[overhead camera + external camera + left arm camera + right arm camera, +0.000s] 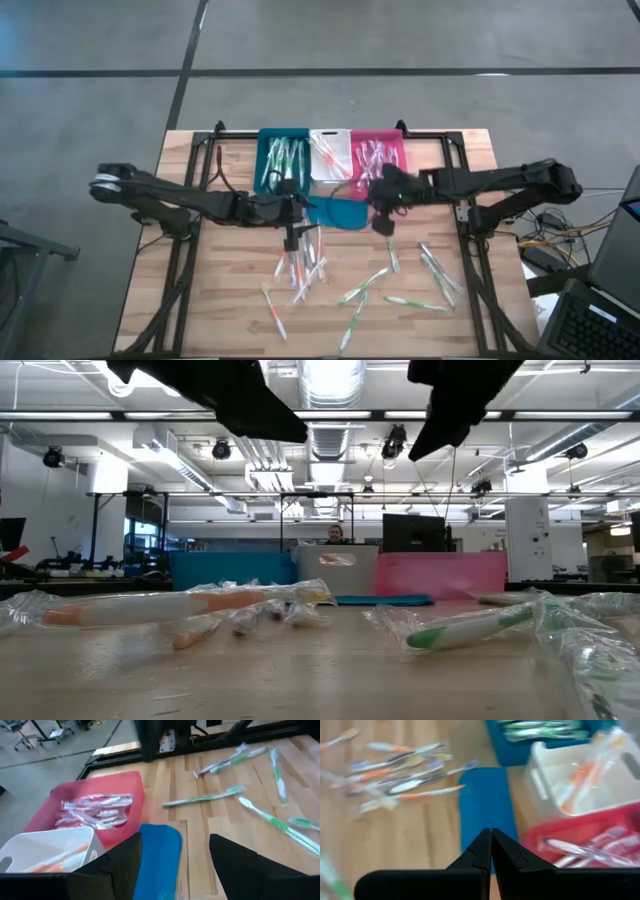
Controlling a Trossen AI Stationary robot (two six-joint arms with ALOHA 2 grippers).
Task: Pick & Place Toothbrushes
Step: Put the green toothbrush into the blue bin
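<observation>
Mostly loose toothbrushes (pixel 300 268) on table, just below left gripper (pixel 291 243)

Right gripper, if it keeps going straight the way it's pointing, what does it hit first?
Most likely the flat blue piece: the shut right gripper points straight along it, empty. The teal bin lies beyond, though depth is unclear.

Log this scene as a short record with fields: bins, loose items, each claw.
bins: teal bin, white bin, pink bin in a row at the table's far edge, each holding toothbrushes
flat piece: teal lid-like piece in front of the bins
loose toothbrushes: scattered on the wooden table
left claw: open, empty, above the table
right claw: shut, empty, near the pink bin
</observation>
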